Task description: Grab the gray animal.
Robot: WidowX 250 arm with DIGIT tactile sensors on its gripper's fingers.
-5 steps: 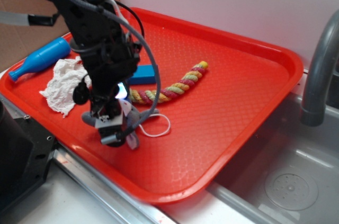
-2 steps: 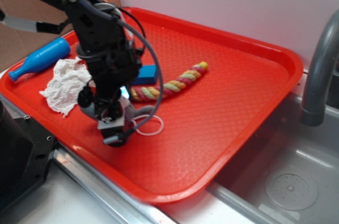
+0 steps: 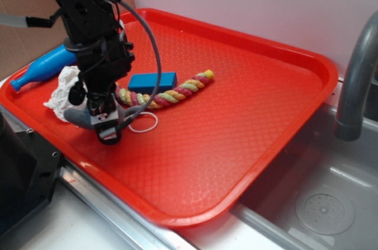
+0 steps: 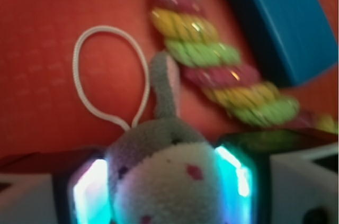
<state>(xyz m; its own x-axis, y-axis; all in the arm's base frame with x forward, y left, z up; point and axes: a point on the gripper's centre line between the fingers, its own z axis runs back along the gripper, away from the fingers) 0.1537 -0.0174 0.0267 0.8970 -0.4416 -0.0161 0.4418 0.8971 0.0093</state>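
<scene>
A red plastic tray (image 3: pixel 248 114) rests on a metal counter beside a steel sink (image 3: pixel 331 203), with a gray faucet (image 3: pixel 354 72) cut off at the right edge and a plain white wall behind. The tray carries one gray animal (image 4: pixel 164 181), one braided rope (image 3: pixel 165 93), one blue block (image 3: pixel 152 81), one blue bottle (image 3: pixel 41 67) and one crumpled white tissue (image 3: pixel 62 90). One gripper (image 3: pixel 105 125) stands at the tray's near left edge. In the wrist view its two fingers (image 4: pixel 90 192), each lit cyan on the inner face, press against both sides of the gray animal's whitish face, pinching it between them. One gray ear points up from the head toward the rope, and one white cord loop (image 4: pixel 106 75) lies flat on the tray beside it. In the exterior view the arm hides most of the toy; only gray parts show at the gripper's left and right. The tissue and bottle are partly hidden behind the arm. The wrist view is blurred, and the toy's lower body is cut off.
</scene>
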